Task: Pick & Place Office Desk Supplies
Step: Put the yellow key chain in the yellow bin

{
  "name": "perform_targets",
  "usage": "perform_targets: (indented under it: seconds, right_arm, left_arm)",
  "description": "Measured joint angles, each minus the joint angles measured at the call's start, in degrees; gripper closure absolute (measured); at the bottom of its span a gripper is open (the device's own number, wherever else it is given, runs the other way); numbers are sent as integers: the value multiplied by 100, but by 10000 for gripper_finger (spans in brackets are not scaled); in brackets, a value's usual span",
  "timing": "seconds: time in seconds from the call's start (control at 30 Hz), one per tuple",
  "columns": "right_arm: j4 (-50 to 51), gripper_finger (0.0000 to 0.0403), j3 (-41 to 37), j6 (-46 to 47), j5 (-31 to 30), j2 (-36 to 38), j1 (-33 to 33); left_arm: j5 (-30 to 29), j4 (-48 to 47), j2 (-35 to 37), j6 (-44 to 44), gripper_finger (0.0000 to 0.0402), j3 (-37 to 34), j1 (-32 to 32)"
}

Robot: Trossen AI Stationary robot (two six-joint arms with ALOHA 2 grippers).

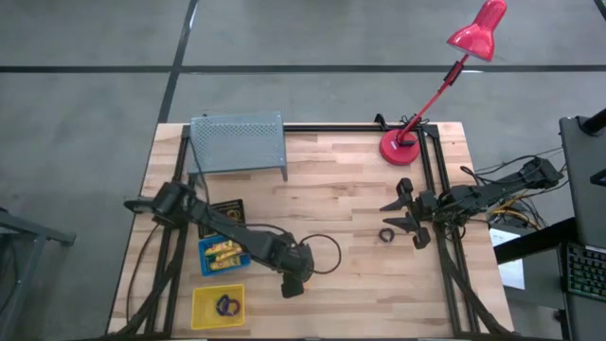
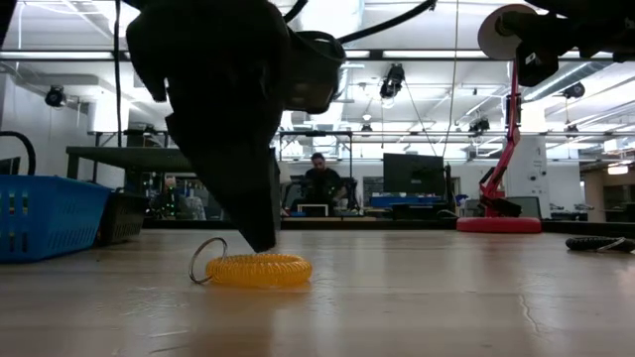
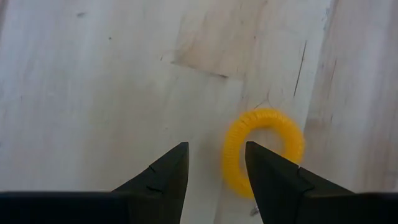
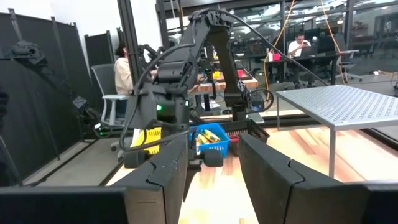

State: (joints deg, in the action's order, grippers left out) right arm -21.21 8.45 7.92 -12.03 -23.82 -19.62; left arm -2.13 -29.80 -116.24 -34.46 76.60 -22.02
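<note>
Left gripper [image 3: 214,177] is hovering over the near-centre table [image 1: 350,199], fingers apart, empty. Yellow coiled loop [image 3: 262,149] with a metal ring [image 2: 206,262] is lying flat under one fingertip, with one side of the coil between them. It is judged light, springy and soft; pinching across one side of the coil looks safest. Right gripper [image 1: 409,216] is waiting, parted, at the right edge

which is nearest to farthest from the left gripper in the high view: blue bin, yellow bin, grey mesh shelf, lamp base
From the left gripper, low on the table's front middle:
1. Yellow bin, beside it toward the left front corner; blue bin, just behind that. Too close to call.
2. Grey mesh shelf, at the back left.
3. Lamp base, at the back right.
</note>
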Motion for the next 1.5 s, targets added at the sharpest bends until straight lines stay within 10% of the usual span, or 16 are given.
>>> perform_targets:
  seconds: [0.5, 0.93, 1.5]
  right_arm:
    - [0, 264, 0, 0, -1, 1, 0]
    - [-2, 271, 0, 0, -1, 1, 0]
    - [-2, 265, 0, 0, -1, -1, 0]
  left_arm:
    - [-25, 155, -234, 17, 244, 11, -2]
    - [-63, 168, -247, 17, 365, -4, 0]
    - [-23, 195, -241, -631, 373, 0, 0]
